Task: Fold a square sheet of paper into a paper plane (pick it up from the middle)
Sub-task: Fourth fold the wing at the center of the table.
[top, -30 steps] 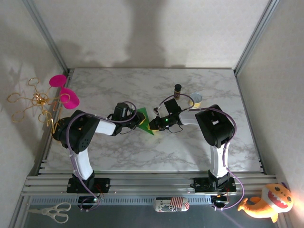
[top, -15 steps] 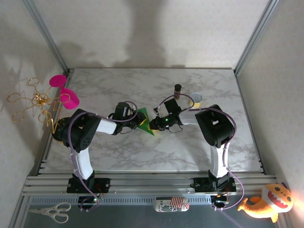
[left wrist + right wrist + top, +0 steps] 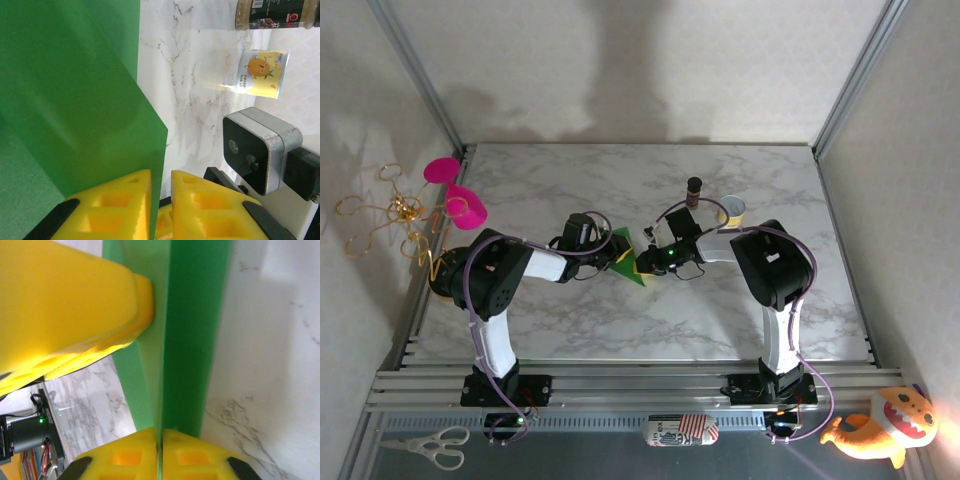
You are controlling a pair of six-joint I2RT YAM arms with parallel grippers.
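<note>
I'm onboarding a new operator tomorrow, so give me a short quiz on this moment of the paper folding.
1. True or false: the right pincer is shut on the folded bright green paper sheet.
2. Beside the small dark bottle stands: A) a yellow printed can; B) a red mug; C) a blue bowl.
3. Fill in: the sheet's edge runs between the left pincer's ____ fingers.
Key: 1 true; 2 A; 3 yellow.

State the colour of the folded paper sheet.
The folded paper sheet is plain bright green; clearest in left wrist view.
</note>
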